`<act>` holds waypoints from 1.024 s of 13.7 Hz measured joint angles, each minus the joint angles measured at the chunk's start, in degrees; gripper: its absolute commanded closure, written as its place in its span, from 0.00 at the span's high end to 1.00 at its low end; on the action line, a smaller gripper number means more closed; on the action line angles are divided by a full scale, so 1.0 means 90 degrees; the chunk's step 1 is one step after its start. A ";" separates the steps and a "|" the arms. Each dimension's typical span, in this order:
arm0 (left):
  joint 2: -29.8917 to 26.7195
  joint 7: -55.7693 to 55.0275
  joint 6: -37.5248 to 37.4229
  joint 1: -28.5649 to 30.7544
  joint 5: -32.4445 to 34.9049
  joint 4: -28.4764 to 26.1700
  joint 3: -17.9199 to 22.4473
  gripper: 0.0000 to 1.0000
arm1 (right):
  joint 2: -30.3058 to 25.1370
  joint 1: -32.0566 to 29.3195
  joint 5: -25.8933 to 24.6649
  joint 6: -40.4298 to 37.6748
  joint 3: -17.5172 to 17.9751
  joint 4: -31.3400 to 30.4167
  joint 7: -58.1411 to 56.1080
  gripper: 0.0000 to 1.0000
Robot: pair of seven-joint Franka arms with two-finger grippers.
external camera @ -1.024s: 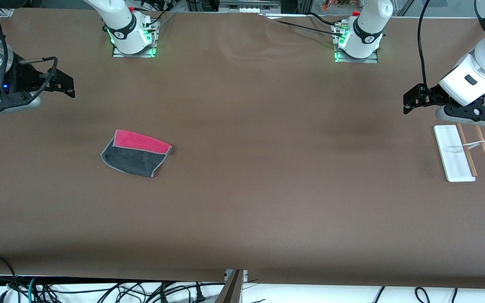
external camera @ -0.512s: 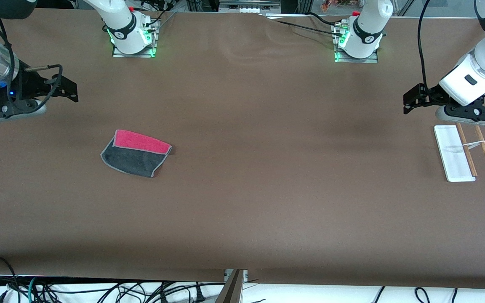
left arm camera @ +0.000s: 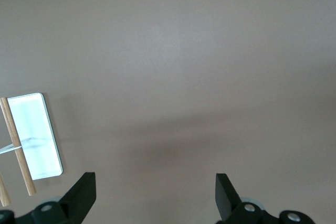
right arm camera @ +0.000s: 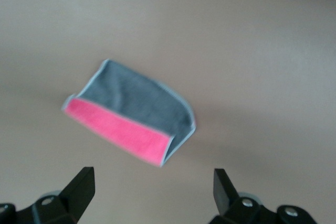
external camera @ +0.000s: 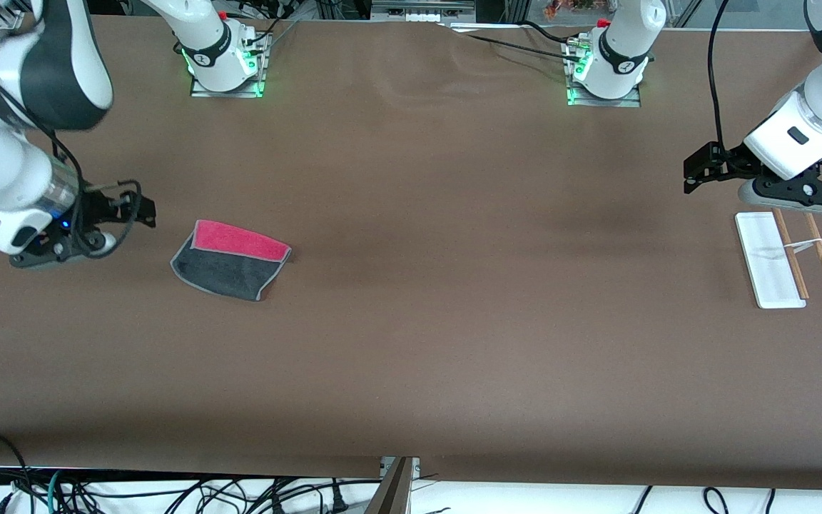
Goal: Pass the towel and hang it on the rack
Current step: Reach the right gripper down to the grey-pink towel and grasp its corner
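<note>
1. Flat on the brown bench (external camera: 411, 285), toward the right arm's end, lies the towel (external camera: 231, 260); its red-pink half is farther from the front camera, its dark grey half nearer, with light trim round the edge.
2. Just beside the towel, toward the right arm's end of the bench, hangs the right end effector (external camera: 141, 211), high over bare bench, fingers spread apart and holding nothing.
3. From the right wrist view, the towel (right arm camera: 132, 123) shows whole between the two black fingertips (right arm camera: 80, 186), apart from both.
4. At the left arm's end stands the rack (external camera: 785, 258): a white base with two thin wooden rods beside it, joined by a white piece.
5. Up over the bench near the rack's farther end waits the left end effector (external camera: 696, 173), fingers wide apart and empty.
6. Seen from the left wrist, the rack (left arm camera: 29, 140) sits at the frame's edge, clear of the fingers (left arm camera: 84, 192).
</note>
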 measured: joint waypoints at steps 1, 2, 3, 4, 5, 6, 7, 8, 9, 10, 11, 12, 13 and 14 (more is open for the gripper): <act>0.0000 0.0000 0.0000 0.0000 0.0000 0.0001 0.0000 1.00 | 0.0139 -0.0108 0.0000 0.0616 -0.0030 -0.0357 -0.0229 1.00; 0.0000 0.0000 0.0000 0.0000 0.0000 0.0001 0.0000 1.00 | 0.0297 -0.0223 0.0000 0.1164 -0.0047 -0.0655 -0.0452 1.00; 0.0000 0.0000 0.0000 0.0000 0.0000 0.0001 0.0000 1.00 | 0.0470 -0.0331 0.0001 0.1598 -0.0053 -0.0881 -0.0661 1.00; 0.0000 0.0000 0.0000 0.0000 0.0000 0.0001 0.0000 1.00 | 0.0639 -0.0415 0.0016 0.1933 -0.0055 -0.1040 -0.0804 1.00; 0.0000 0.0000 0.0000 0.0000 0.0000 0.0001 0.0000 1.00 | 0.0791 -0.0466 0.0036 0.2222 -0.0054 -0.1176 -0.0913 0.99; 0.0000 0.0000 0.0000 0.0000 0.0000 0.0001 0.0000 1.00 | 0.0923 -0.0491 0.0069 0.2519 -0.0054 -0.1323 -0.1017 0.99; 0.0000 0.0000 0.0000 -0.0003 0.0000 0.0001 -0.0002 1.00 | 0.1027 -0.0503 0.0129 0.2841 -0.0054 -0.1512 -0.1104 0.99; 0.0000 0.0000 -0.0001 -0.0012 0.0000 0.0001 -0.0013 1.00 | 0.1112 -0.0512 0.0197 0.3168 -0.0054 -0.1733 -0.1150 0.98; -0.0001 0.0000 -0.0040 -0.0030 0.0000 0.0001 -0.0036 1.00 | 0.1187 -0.0518 0.0234 0.3525 -0.0054 -0.1958 -0.1177 0.94; -0.0001 0.0000 -0.0136 -0.0045 0.0000 0.0001 -0.0070 1.00 | 0.1250 -0.0518 0.0240 0.3829 -0.0054 -0.2131 -0.1212 0.93; 0.0000 0.0000 -0.0215 -0.0060 0.0000 0.0000 -0.0094 1.00 | 0.1320 -0.0518 0.0244 0.4056 -0.0053 -0.2252 -0.1280 0.89; 0.0000 0.0000 -0.0252 -0.0070 0.0003 0.0000 -0.0104 1.00 | 0.1391 -0.0518 0.0246 0.4199 -0.0053 -0.2315 -0.1341 0.86; 0.0000 0.0000 -0.0269 -0.0073 0.0003 0.0000 -0.0112 1.00 | 0.1465 -0.0519 0.0249 0.4317 -0.0053 -0.2343 -0.1365 0.83; 0.0000 0.0000 -0.0322 -0.0074 0.0004 -0.0001 -0.0130 1.00 | 0.1536 -0.0519 0.0250 0.4399 -0.0053 -0.2353 -0.1378 0.79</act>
